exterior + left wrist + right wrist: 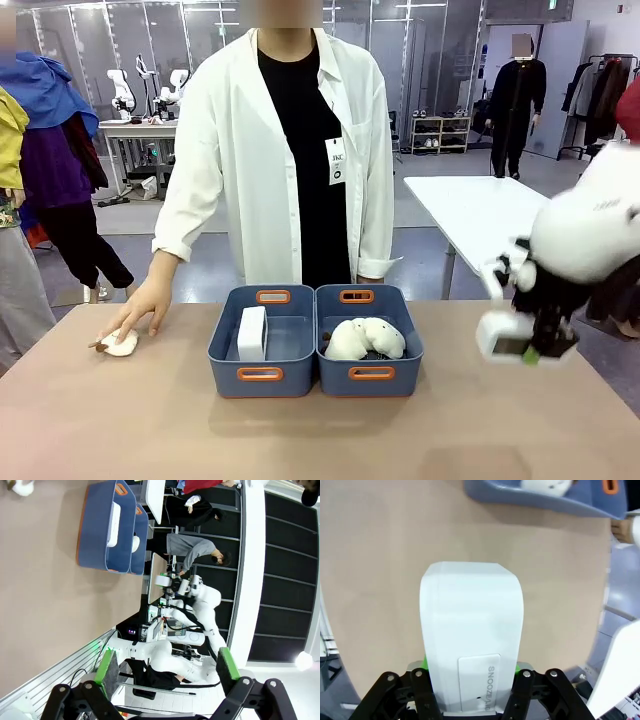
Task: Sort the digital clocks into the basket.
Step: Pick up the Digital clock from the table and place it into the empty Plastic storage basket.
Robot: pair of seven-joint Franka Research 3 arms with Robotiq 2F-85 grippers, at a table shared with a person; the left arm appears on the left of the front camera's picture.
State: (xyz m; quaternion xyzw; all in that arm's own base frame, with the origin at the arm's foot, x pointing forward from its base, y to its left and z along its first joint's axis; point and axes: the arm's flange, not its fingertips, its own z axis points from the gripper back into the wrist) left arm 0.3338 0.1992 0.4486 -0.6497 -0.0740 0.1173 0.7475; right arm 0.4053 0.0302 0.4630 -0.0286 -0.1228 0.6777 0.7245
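Observation:
My right gripper hangs above the table's right side, shut on a white digital clock. In the right wrist view the same clock is clamped between the green pads, back side up, with "SNOOZE" printed on it, over bare tabletop. A second white digital clock stands on edge inside the left blue basket. My left gripper is open with nothing between its fingers; its wrist view shows the baskets far off with the clock inside.
The right blue basket holds white plush toys. A person in a white coat stands at the far side, one hand resting on another plush toy at the table's left. The front of the table is bare.

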